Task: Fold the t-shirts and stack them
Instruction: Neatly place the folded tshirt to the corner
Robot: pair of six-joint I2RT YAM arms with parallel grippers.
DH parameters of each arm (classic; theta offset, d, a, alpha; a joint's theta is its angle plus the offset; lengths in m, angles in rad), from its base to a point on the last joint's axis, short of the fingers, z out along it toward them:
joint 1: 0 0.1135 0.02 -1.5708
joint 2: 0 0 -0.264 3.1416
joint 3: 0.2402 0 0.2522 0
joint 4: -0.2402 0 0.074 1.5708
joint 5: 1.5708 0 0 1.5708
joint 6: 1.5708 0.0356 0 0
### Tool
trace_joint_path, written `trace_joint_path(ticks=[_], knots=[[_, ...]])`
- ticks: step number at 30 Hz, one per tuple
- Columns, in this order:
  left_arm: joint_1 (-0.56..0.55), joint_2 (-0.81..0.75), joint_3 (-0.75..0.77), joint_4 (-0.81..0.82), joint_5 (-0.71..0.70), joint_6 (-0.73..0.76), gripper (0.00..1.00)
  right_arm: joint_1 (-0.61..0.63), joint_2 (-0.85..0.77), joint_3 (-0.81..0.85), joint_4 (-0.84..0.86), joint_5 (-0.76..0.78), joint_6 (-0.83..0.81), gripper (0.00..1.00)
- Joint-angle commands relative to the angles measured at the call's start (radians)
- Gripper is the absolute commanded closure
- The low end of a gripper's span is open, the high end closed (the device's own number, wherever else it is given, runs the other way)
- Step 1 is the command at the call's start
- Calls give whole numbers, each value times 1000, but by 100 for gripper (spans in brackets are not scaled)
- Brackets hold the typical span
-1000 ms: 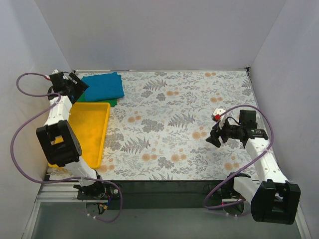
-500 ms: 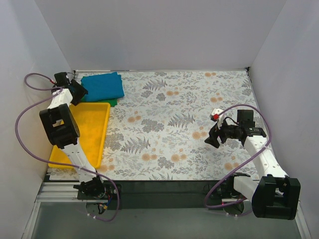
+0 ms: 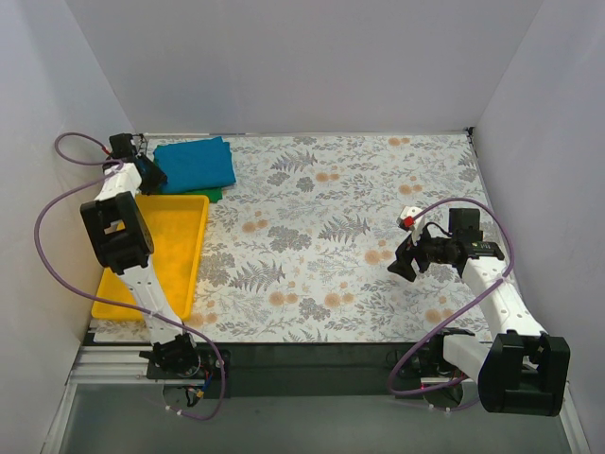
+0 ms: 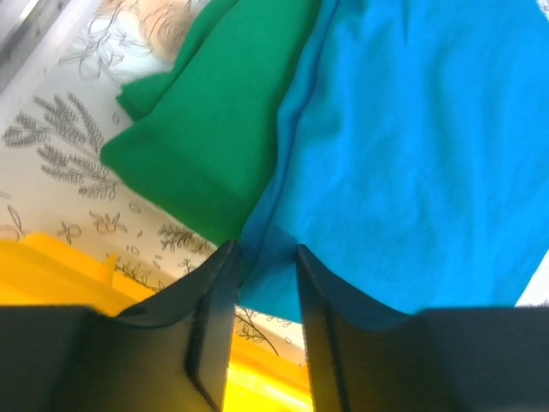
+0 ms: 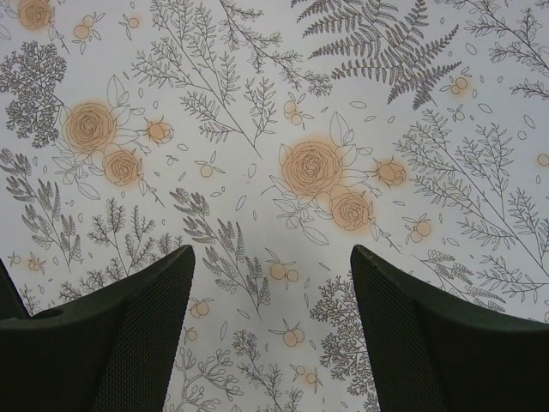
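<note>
The left fingers (image 4: 213, 309) have narrowed onto the edge of the teal-blue t-shirt (image 4: 412, 154), pinching it atop the green t-shirt (image 4: 214, 129) (far-left corner of the counter (image 3: 331, 236), beside the tray (image 3: 170, 241)). The right fingers (image 5: 129, 335) stay spread; stacking looks nearly done.

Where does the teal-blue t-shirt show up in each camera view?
Top external: teal-blue t-shirt lies folded at upper left, just beyond the yellow tray.
Left wrist: the shirt fills the centre and right, its near edge between the jaws of the left gripper.
Right wrist: not in it.
Shared landmark: the yellow tray, bottom left in the left wrist view.
</note>
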Motion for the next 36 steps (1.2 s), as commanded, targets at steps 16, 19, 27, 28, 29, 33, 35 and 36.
trace_joint_path(ticks=[16, 19, 27, 28, 29, 33, 35, 36], knots=[[-5, -12, 170, -49, -119, 67, 100, 5, 4, 34, 4, -10, 16, 20], [-3, -12, 187, -54, -136, 73, 100, 5, 4, 34, 5, -10, 16, 20], [-5, -8, 213, -54, -125, 90, 100, 5, 12, 34, 4, -13, 14, 20], [-5, -9, 228, -54, -127, 92, 100, 5, 13, 34, 4, -13, 14, 20], [-3, -11, 233, -54, -130, 95, 100, 5, 15, 36, 4, -15, 16, 20], [2, -15, 242, -57, -176, 100, 100, 7, 16, 34, 4, -15, 14, 20], [3, -9, 243, -56, -180, 100, 100, 7, 18, 34, 2, -15, 16, 20], [3, -9, 245, -54, -180, 100, 100, 7, 18, 34, 2, -15, 16, 20]])
